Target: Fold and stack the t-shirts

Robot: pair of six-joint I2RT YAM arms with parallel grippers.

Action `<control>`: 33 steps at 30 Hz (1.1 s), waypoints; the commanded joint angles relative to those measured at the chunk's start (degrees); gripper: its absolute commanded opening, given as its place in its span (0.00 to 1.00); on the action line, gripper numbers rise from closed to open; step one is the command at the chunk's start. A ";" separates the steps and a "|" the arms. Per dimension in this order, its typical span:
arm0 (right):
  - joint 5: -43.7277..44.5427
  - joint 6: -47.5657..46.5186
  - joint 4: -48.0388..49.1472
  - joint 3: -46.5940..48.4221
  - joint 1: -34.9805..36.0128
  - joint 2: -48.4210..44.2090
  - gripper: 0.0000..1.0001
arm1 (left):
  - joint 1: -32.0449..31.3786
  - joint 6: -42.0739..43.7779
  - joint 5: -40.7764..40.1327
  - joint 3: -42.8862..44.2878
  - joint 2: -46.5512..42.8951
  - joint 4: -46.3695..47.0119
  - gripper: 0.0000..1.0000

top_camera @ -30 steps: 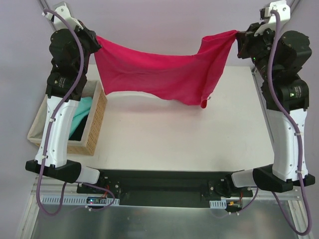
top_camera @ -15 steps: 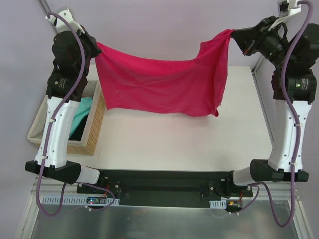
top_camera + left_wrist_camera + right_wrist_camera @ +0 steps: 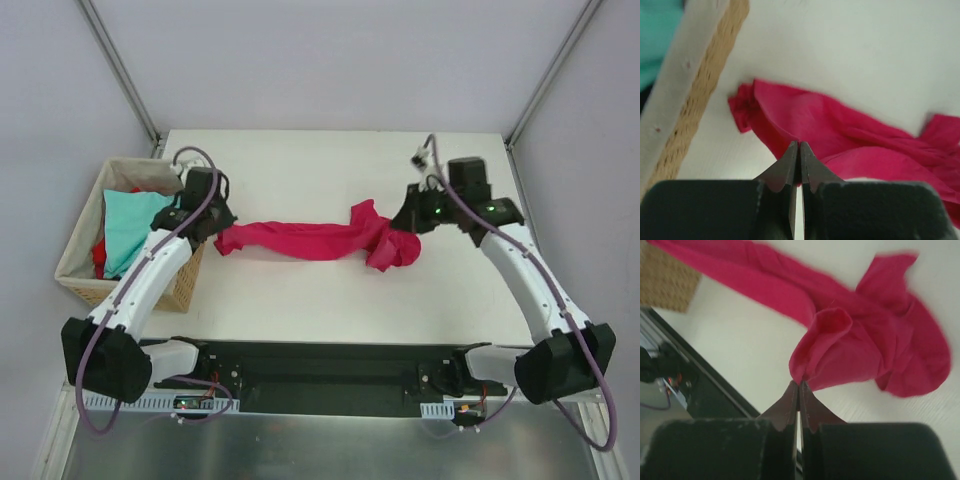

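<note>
The white worktop (image 3: 330,160) fills the middle of the overhead view, with both arms reaching out over it from the near edge. At its left edge stands a woven basket (image 3: 187,283) with a pale lining.

The crimson t-shirt (image 3: 310,240) hangs over the worktop, drawn out into a long, narrow, rumpled band running left to right between the two arms. Its left end sits just beside the basket's wicker wall. Its right end is bunched into a thicker heap of folds, with one flap pointing toward the far side.

A teal t-shirt (image 3: 128,225) lies crumpled inside the basket, and a red t-shirt (image 3: 98,255) shows beneath it at the basket's near-left side.

The left fingers (image 3: 785,171) are pressed together well above the worktop, pinching the crimson cloth near its left end, where a crease runs straight into their tips. The right fingers (image 3: 785,411) are likewise pressed together, nipping a gathered fold at the bunched right end, so that the fabric puckers to a point where they meet.
</note>
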 commanded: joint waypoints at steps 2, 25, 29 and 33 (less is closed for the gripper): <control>8.32 3.36 5.24 -11.41 8.68 4.31 0.01 | -0.66 -7.01 -3.94 -11.20 3.99 -0.42 0.00; 19.69 -10.61 -14.76 36.66 10.35 45.66 0.70 | 2.68 -5.70 -11.33 2.40 32.03 2.48 0.00; 32.12 -4.13 -18.99 33.42 14.03 35.13 0.91 | 2.68 -5.87 -10.28 2.75 32.91 2.65 0.00; 41.88 1.78 -20.41 26.22 21.85 29.14 0.84 | 2.68 -5.79 -9.58 2.22 32.56 3.53 0.00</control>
